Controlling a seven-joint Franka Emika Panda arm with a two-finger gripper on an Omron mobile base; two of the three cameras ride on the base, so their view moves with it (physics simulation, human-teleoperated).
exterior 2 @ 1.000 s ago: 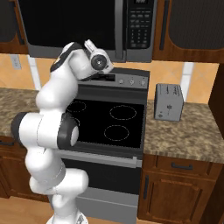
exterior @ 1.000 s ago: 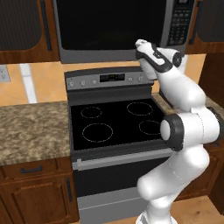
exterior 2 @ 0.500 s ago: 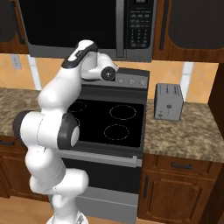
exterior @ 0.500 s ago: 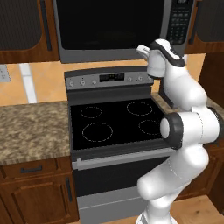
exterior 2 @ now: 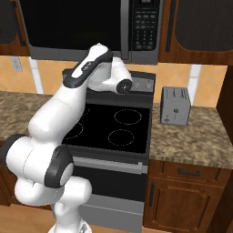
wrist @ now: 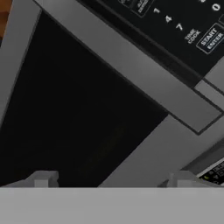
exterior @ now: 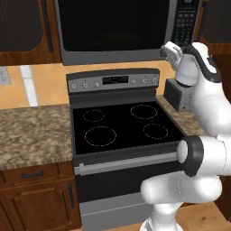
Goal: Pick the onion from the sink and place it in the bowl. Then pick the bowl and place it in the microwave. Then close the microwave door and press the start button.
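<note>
The end effector (exterior: 169, 48) sits just under the lower right corner of the microwave (exterior: 117, 27), close in front of it. Its fingers are apart. Beyond them in the hand view lies the grey frame of the microwave door (wrist: 78, 109), which looks shut; onion and bowl are presumably inside. Farther off, toward that view's upper right, is the button panel (wrist: 175, 22) with the START/ENTER key (wrist: 209, 38). That key is the target: judged from here, the hand must travel right to the panel, on the microwave's right side, then push in.
</note>
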